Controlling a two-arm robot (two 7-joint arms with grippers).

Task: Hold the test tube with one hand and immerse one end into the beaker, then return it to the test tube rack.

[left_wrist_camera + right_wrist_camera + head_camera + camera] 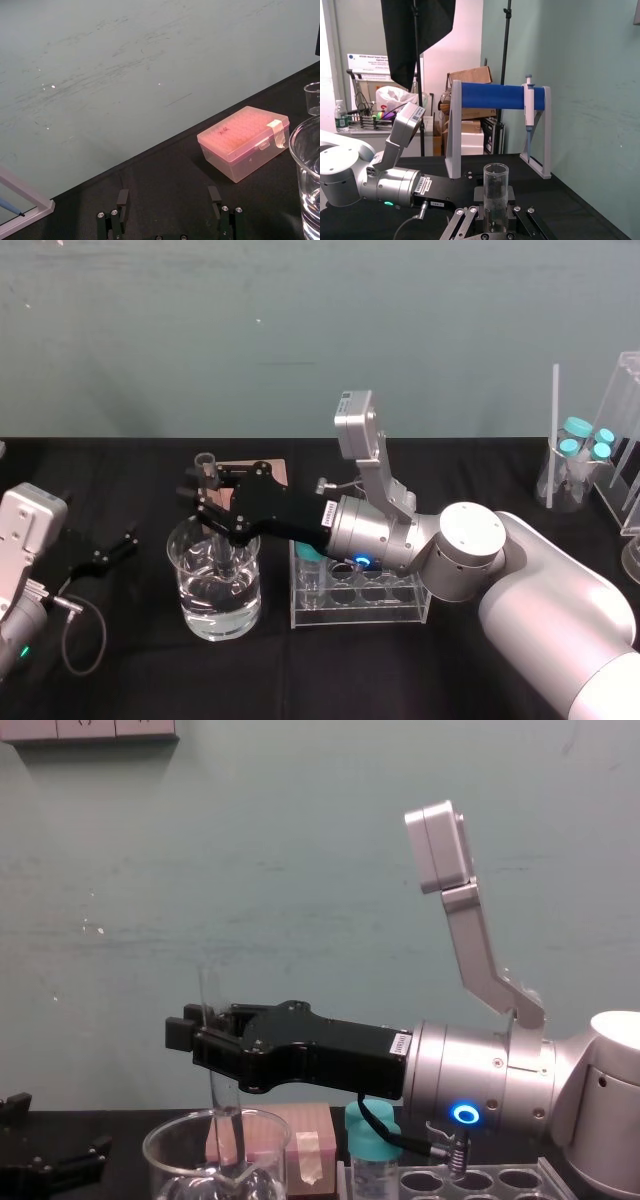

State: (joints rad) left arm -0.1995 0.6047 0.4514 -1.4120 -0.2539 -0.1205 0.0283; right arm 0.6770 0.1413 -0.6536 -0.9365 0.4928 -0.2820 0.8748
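Test tube held near-upright by the right hand, whose two black fingers are closed on the glass partway along its length. The long axis runs close to vertical, with a slight lean in the chest view. The open mouth stands above the hand; the lower part passes down below the hand into the beaker, which holds clear water. Whether the rounded tip is under the water cannot be told.

The beaker stands directly beneath the hand on a black tabletop. Behind the hand's wrist, the test tube rack rests on the same surface with a teal-capped vial in one hole. A pink lidded box lies beyond the hand, near the tabletop's far edge. A plain teal wall backs the scene. The right wrist view looks past the tube to a stand with a blue bar carrying a pipette.

The left hand rests well to the side, fingers spread apart and empty.
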